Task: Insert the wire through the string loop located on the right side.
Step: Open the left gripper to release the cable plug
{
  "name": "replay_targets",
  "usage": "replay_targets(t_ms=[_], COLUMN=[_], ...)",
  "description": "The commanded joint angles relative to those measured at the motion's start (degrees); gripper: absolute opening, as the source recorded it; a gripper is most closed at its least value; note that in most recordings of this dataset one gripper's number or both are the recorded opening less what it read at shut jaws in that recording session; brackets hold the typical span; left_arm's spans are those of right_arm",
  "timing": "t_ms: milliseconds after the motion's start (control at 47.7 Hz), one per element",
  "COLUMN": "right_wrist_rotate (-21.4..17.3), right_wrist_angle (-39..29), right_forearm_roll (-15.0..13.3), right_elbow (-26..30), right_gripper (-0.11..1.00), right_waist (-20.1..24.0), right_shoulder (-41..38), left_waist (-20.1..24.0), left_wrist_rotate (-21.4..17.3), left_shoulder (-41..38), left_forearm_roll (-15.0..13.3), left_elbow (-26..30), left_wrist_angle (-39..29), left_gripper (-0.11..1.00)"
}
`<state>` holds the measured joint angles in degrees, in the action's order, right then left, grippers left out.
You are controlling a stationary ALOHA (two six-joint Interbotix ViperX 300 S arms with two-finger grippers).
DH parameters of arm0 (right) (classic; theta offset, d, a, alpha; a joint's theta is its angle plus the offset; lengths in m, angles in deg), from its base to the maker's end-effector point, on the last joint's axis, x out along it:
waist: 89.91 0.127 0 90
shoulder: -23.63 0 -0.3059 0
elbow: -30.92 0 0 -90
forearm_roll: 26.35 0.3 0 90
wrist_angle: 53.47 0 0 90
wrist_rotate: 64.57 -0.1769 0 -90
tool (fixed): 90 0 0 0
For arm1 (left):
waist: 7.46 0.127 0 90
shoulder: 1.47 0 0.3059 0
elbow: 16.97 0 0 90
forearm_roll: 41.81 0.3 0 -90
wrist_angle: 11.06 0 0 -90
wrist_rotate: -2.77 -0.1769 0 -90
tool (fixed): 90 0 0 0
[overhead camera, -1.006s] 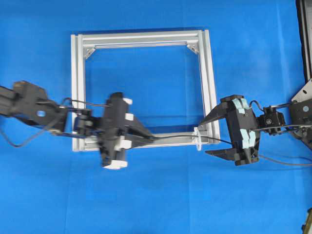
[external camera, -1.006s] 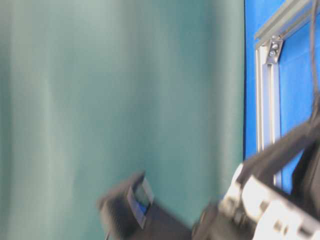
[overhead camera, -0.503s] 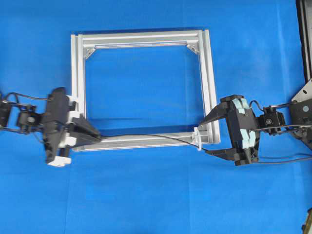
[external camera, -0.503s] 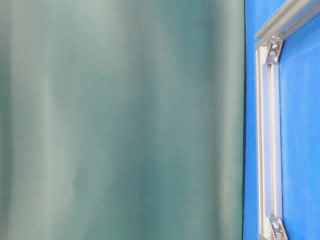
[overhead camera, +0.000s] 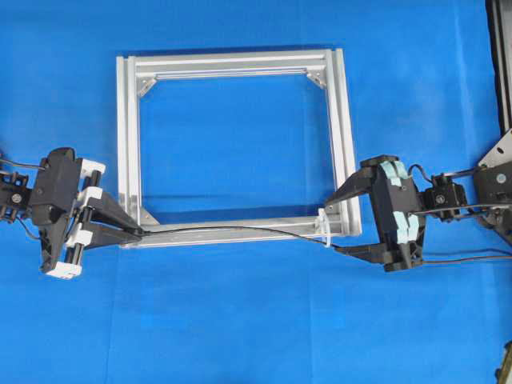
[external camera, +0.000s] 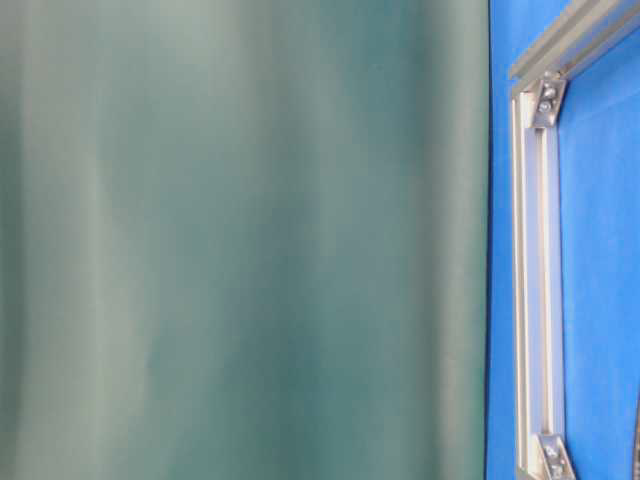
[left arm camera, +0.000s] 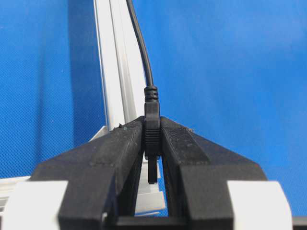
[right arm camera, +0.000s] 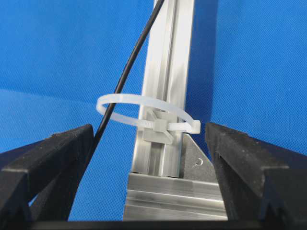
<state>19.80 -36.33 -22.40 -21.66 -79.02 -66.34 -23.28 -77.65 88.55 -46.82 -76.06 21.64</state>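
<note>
The wire [overhead camera: 240, 230] is a thin black cable lying along the bottom rail of the silver frame [overhead camera: 128, 136]. My left gripper [overhead camera: 138, 232] is shut on its plug end [left arm camera: 151, 124] at the frame's lower left corner, and the wire [left arm camera: 140, 50] leads away along the rail. The string loop [overhead camera: 326, 228], a small white tie, sits at the lower right corner. My right gripper [overhead camera: 336, 225] stands open around it. In the right wrist view the wire [right arm camera: 128, 64] crosses the left side of the string loop [right arm camera: 120, 101] and appears to pass through it, between that gripper's [right arm camera: 148, 129] fingers.
Beyond the loop the wire trails right under the right gripper toward the table edge [overhead camera: 468, 260]. A blue cloth [overhead camera: 240, 320] covers the table. The table-level view shows a green curtain [external camera: 240, 240] and the frame's side rail [external camera: 535, 250].
My left gripper has moved left along the bottom rail, still holding the plug, from mid-rail to the lower left corner. The wire now lies stretched along the rail. The right gripper stayed put.
</note>
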Motion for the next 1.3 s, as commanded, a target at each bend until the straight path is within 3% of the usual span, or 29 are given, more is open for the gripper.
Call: replay_targets(t_ms=[0,335,545,629,943,1279], right_wrist_rotate=[-0.1,-0.4,-0.4,-0.4,-0.4,-0.4], right_wrist_angle=[0.4,-1.8,-1.7,-1.7,-3.0,-12.1], right_forearm_roll=[0.2,0.4,0.4,0.4,0.4,0.4], right_elbow=[1.1,1.1,1.1,1.1,1.6,2.5], right_gripper=[0.85,0.85,0.85,0.85,0.85,0.85], right_waist=[0.0,0.0,0.0,0.0,0.0,-0.3], right_shoulder=[1.0,1.0,0.9,1.0,2.4,13.7], left_waist=[0.1,0.1,0.9,1.5,2.0,2.3], left_wrist_rotate=[-0.2,-0.2,-1.5,-2.1,-1.8,-2.3], left_shoulder=[0.4,0.8,0.9,0.9,1.2,7.8], left_forearm_roll=[0.1,0.2,0.2,0.2,0.1,0.2], left_elbow=[0.8,0.6,0.4,0.5,1.3,3.2], left_wrist_angle=[0.2,0.0,-0.1,-0.6,-2.5,-8.7], left_gripper=[0.08,0.12,0.74,0.9,0.89,0.89])
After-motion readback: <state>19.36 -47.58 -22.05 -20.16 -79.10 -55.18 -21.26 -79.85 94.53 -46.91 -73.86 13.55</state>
